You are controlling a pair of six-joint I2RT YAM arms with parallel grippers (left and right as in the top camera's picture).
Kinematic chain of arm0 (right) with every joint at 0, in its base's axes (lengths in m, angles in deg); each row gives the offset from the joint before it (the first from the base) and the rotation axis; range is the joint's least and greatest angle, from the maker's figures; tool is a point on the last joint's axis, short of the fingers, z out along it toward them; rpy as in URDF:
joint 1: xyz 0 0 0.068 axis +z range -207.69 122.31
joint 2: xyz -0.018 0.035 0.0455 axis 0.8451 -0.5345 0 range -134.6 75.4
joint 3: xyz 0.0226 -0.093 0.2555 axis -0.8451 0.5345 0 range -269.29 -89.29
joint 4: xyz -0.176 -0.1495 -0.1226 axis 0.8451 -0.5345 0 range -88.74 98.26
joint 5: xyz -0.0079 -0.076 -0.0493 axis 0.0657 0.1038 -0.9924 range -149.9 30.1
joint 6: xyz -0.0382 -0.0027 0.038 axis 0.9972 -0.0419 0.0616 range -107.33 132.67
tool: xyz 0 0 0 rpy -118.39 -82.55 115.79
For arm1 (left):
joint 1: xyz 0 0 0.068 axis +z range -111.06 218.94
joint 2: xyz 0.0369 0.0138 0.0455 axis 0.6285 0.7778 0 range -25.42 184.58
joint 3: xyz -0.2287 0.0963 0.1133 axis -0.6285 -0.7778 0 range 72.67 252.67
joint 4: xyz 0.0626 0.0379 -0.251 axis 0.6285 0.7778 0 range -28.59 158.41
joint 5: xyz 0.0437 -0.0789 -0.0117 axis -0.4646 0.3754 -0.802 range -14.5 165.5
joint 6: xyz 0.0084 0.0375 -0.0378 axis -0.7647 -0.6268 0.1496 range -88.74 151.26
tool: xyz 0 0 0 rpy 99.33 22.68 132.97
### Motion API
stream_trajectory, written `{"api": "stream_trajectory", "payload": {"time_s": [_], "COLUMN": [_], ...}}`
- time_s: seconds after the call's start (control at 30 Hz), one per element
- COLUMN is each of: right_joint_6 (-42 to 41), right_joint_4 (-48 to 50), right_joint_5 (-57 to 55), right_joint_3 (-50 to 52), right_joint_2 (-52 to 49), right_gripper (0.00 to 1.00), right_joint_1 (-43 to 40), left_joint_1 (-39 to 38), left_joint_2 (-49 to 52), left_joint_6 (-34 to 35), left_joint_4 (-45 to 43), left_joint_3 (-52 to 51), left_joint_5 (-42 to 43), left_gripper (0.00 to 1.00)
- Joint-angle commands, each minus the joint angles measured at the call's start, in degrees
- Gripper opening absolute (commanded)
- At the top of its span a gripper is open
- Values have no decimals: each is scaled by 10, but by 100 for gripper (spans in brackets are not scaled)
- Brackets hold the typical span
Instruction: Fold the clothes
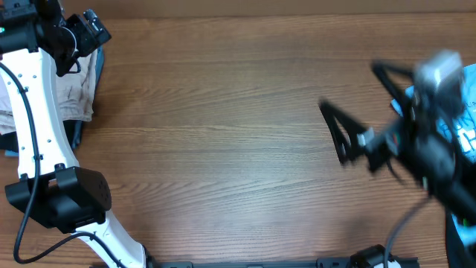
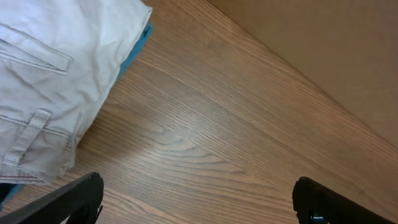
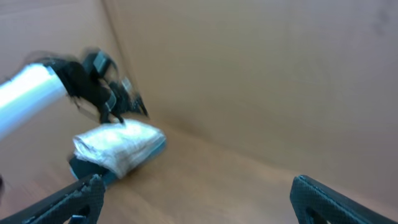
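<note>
We judge the khaki shorts [image 2: 50,81] soft, light and floppy, best pinched at the edge by the belt loop [image 2: 28,135]; left gripper [image 2: 198,190] and right gripper [image 3: 198,186] gape empty

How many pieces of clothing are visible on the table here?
3. Beige shorts at the far left; a blue cloth under them, only its edge showing; a light blue shirt at the right edge, partly behind the right arm. More may be hidden.
</note>
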Motion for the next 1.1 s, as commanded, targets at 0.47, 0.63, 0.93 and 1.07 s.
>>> {"api": "stream_trajectory", "payload": {"time_s": [0.47, 0.63, 0.93, 1.07], "right_joint_6": [4, 4, 4, 5], "right_joint_4": [568, 622, 515, 461], "right_joint_5": [-51, -66, -107, -125], "right_joint_3": [780, 837, 885, 885], "right_joint_2": [506, 509, 509, 509], "right_gripper": [100, 100, 100, 100], "right_joint_1": [-109, -133, -161, -175], "left_joint_1": [2, 2, 2, 2], "left_joint_2": [5, 5, 5, 5], "left_joint_6": [-1, -1, -1, -1], "left_joint_4": [-1, -1, -1, -1], "left_joint_3": [0, 0, 0, 0], "left_joint_5": [-6, -6, -6, -6], "left_gripper": [100, 100, 100, 100]}}
